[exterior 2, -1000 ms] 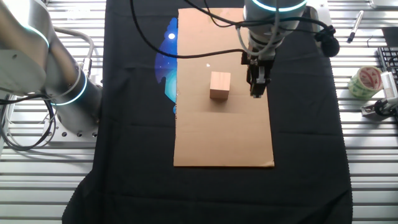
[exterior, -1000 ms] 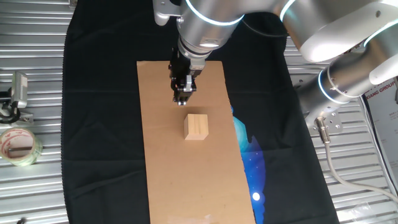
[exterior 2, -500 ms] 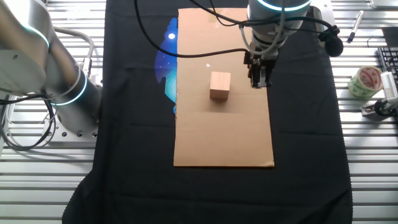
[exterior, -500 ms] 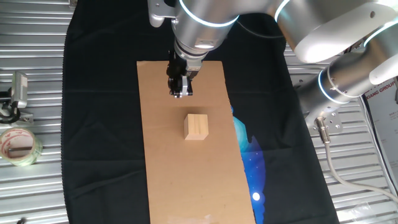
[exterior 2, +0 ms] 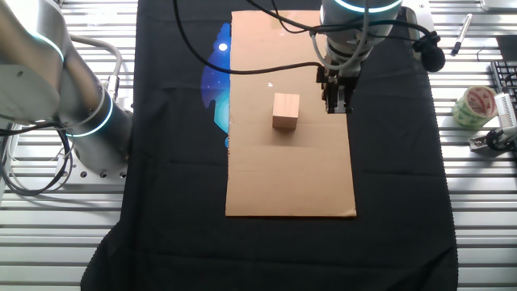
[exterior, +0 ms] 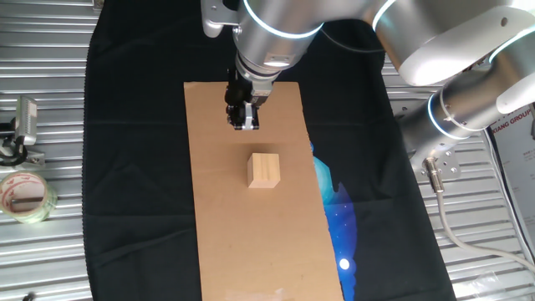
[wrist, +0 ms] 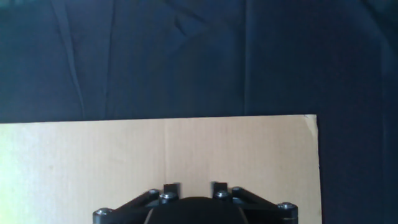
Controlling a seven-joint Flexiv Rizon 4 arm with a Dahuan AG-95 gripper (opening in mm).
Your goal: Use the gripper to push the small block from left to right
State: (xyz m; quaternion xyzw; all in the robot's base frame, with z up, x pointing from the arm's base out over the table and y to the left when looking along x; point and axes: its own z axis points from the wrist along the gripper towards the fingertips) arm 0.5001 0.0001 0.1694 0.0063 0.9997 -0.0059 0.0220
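Claw [exterior: 243,124] held poised beside the block, fingers drawn nearly together, nothing gripped | block [exterior: 264,170] left mid-cardboard [exterior: 217,217], untouched, awaiting a sideways push | desk [exterior: 125,267] cloth-covered.

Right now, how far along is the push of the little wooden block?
Nothing looks done yet: the small block sits mid-way on the cardboard sheet, untouched. In hand: the gripper hangs over the sheet, apart from the block, which is out of the hand view. Left: lowering beside the block, making contact, and the whole push across.
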